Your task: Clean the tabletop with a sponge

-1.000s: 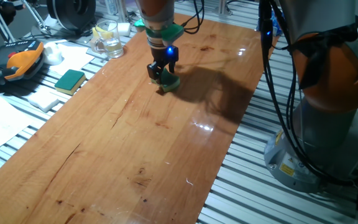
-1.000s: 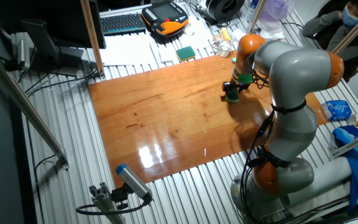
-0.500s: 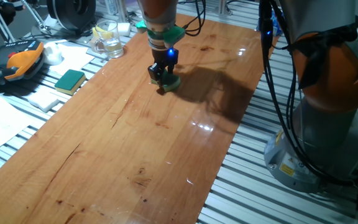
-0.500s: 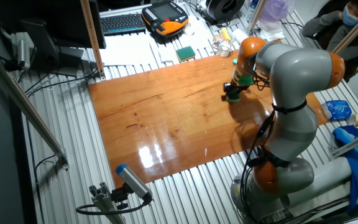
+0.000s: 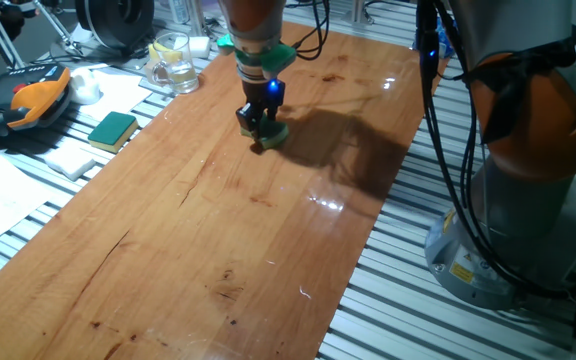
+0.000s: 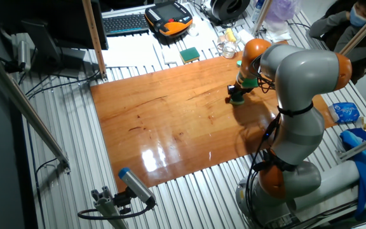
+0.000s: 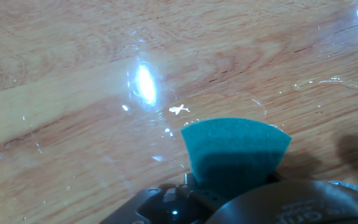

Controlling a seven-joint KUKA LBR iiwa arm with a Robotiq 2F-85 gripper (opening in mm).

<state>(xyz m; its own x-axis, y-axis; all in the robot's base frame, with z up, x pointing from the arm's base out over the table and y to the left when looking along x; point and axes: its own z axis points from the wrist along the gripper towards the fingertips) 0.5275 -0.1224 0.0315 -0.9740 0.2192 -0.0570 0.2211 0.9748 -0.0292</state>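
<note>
The gripper (image 5: 262,127) is down at the tabletop (image 5: 198,230), its fingers clamped on the teal sponge (image 5: 272,134), which is pressed flat against the wood at the far end of the board, a little left of the centre line in the one fixed view. From the other side, the sponge (image 6: 236,98) sits under the orange wrist near the right far corner of the board (image 6: 170,127), with the big grey arm (image 6: 297,95) bent over it.

The hand view puts us right on the job: the sponge (image 7: 235,152) juts out from under the gripper body, and the glossy wood ahead of it carries thin wet outlines and a small bright fleck (image 7: 179,110) just beyond its edge. That looks like liquid waiting to be wiped, though I can't say how much of it is glare.

So where are we? The sponge is picked up and in contact, so the grasp is done and wiping is yet to start, by my reading. The long near stretch of board shows no wipe marks I can make out, so most of the surface looks left to cover.

Off the board to the left, a flat green sponge (image 5: 113,128) and a glass cup (image 5: 173,60) sit untouched.
</note>
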